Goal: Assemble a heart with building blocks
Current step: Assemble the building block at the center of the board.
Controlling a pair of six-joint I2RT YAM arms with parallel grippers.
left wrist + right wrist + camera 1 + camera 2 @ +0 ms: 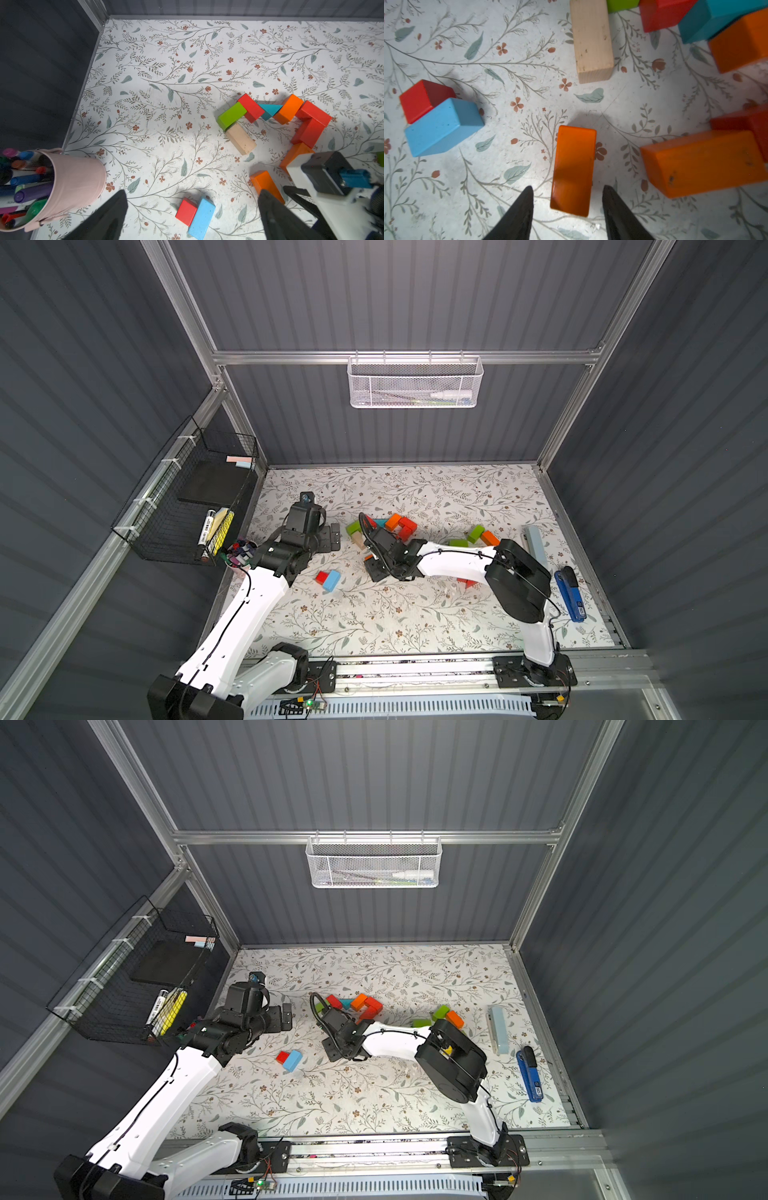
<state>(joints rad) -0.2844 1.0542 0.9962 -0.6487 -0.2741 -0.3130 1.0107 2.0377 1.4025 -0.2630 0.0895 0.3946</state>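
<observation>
Your right end effector [568, 187] is open, one finger on each side of the orange brick [573, 170], not touching. The brick lies flat on the tabletop [467, 187], its long side running along the fingers [521, 212] toward the tan brick [591, 41]. The left end effector [193, 191] is open too, but farther off.

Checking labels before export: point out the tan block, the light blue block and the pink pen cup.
tan block [239, 137]: left wrist view, on its long top face.
light blue block [438, 128]: right wrist view, on its broad upper face.
pink pen cup [81, 180]: left wrist view, on its outer wall.
</observation>
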